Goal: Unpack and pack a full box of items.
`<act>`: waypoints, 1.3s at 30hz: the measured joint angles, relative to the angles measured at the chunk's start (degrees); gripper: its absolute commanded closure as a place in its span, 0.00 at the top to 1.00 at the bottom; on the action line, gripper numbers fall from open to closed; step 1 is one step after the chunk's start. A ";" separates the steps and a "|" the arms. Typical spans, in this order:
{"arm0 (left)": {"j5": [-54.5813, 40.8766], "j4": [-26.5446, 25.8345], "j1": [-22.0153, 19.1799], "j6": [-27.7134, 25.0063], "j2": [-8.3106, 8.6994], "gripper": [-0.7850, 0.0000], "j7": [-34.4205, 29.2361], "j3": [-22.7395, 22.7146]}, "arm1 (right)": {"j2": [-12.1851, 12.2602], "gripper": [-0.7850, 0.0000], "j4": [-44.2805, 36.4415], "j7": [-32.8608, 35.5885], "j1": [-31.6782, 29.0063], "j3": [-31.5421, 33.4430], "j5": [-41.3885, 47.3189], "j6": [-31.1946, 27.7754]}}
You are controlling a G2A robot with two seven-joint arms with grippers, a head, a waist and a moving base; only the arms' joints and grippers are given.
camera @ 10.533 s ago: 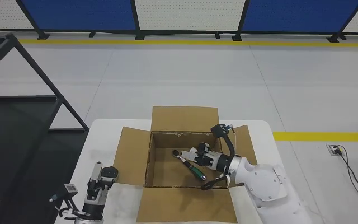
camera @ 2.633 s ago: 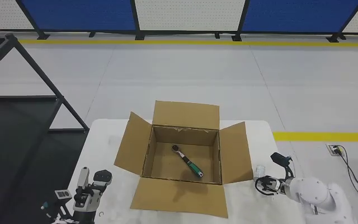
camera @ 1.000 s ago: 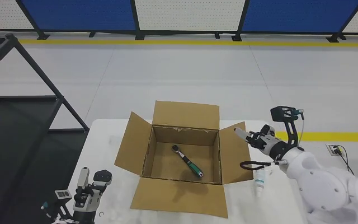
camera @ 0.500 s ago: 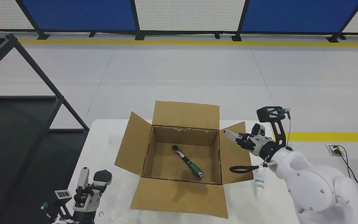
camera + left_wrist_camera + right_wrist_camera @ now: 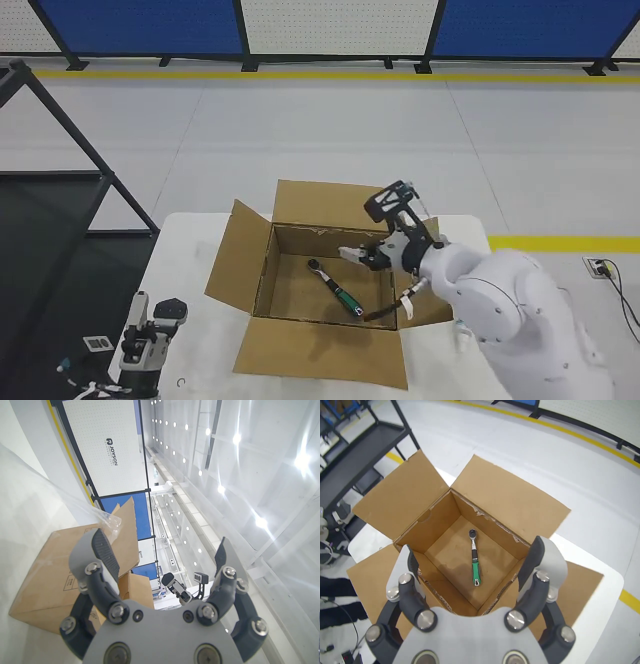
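Green-handled wrench [image 5: 337,289]: lies flat and alone on the floor of the box [image 5: 330,207], head toward the far wall
Cardboard box: middle of the tabletop [image 5: 185,250], four flaps spread, nothing else inside
Right gripper [image 5: 355,255]: jaws wide, empty, above the box's right rim, pointing nearly sideways, leftward across the box
Change: within the last second this arm has swung in from the tabletop's right edge; the wrench has not shifted
Meaning: probably unpacking goes on, with the wrench the last item to lift out
Left gripper [image 5: 153,310]: jaws wide, empty, at the tabletop's near left corner, pointing upward
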 measured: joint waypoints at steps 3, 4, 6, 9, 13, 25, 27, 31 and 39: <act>-0.85 -0.17 0.47 0.02 -0.05 1.00 1.51 -1.32 | -1.96 1.00 9.15 1.96 7.59 -7.29 2.00 -2.20; -1.36 -0.22 0.74 -0.13 -0.08 1.00 1.84 -1.62 | -2.60 1.00 12.15 2.35 9.49 -9.34 2.68 -2.82; -2.91 -0.30 1.48 -0.36 -0.15 1.00 2.26 -2.26 | -4.16 1.00 18.98 3.15 13.33 -13.84 3.95 -4.23; -4.88 -0.44 2.34 -0.48 -0.21 1.00 2.28 -3.08 | -6.44 1.00 27.28 3.62 17.01 -19.45 5.78 -5.91; -6.30 -0.63 2.95 -0.45 -0.29 1.00 2.00 -3.38 | -9.30 1.00 35.00 2.60 18.94 -24.96 8.56 -7.52; -6.35 -0.67 3.00 -0.41 -0.30 1.00 1.92 -3.33 | -13.44 1.00 45.03 -3.10 21.84 -29.23 8.79 -6.75; -6.35 -0.67 3.00 -0.41 -0.30 1.00 1.92 -3.33 | -13.44 1.00 45.03 -3.12 21.82 -29.24 8.78 -6.74; -6.35 -0.67 3.00 -0.41 -0.30 1.00 1.92 -3.33 | -13.44 1.00 45.03 -3.12 21.82 -29.24 8.78 -6.73; -6.35 -0.67 3.00 -0.41 -0.30 1.00 1.92 -3.33 | -15.72 0.80 50.15 -1.36 20.68 -32.31 8.41 -6.86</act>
